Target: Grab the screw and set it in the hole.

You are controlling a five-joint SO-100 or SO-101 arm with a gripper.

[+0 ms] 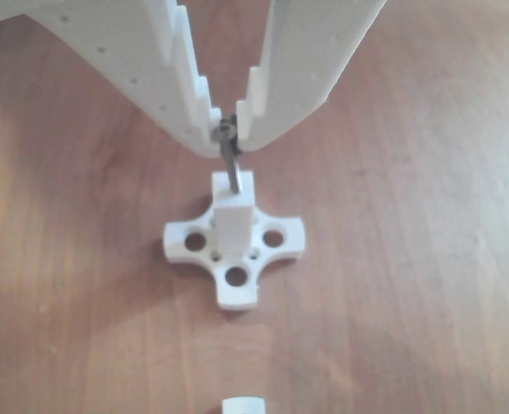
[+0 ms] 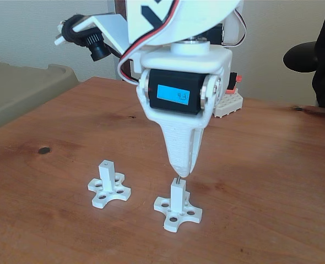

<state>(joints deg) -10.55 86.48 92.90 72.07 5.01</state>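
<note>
**A:** Going left to right in the fixed view, what stands on the worktop?

**B:** First a spare white post on a cross-shaped foot, at about 9 o'clock from the arm's tip. Just right of it stands the second post, directly under the end effector.

**A:** And the screw?

**B:** In the other view the screw is pinched at its head between the two white toothed fingers, which are pressed in on it. Its long axis runs nearly vertical, head at 12 o'clock, tip at 6 o'clock, leaning slightly.

**A:** Is the tip inside the hole?

**B:** The tip meets the top face of the post at the hole; how deep it sits, I cannot tell.

**A:** Anything in the foot's lobes?

**B:** The wider round holes of the foot are open, with wood showing through.

**A:** Any writing?

**B:** A blue label on the black servo carries small characters, too blurred to read.
</note>
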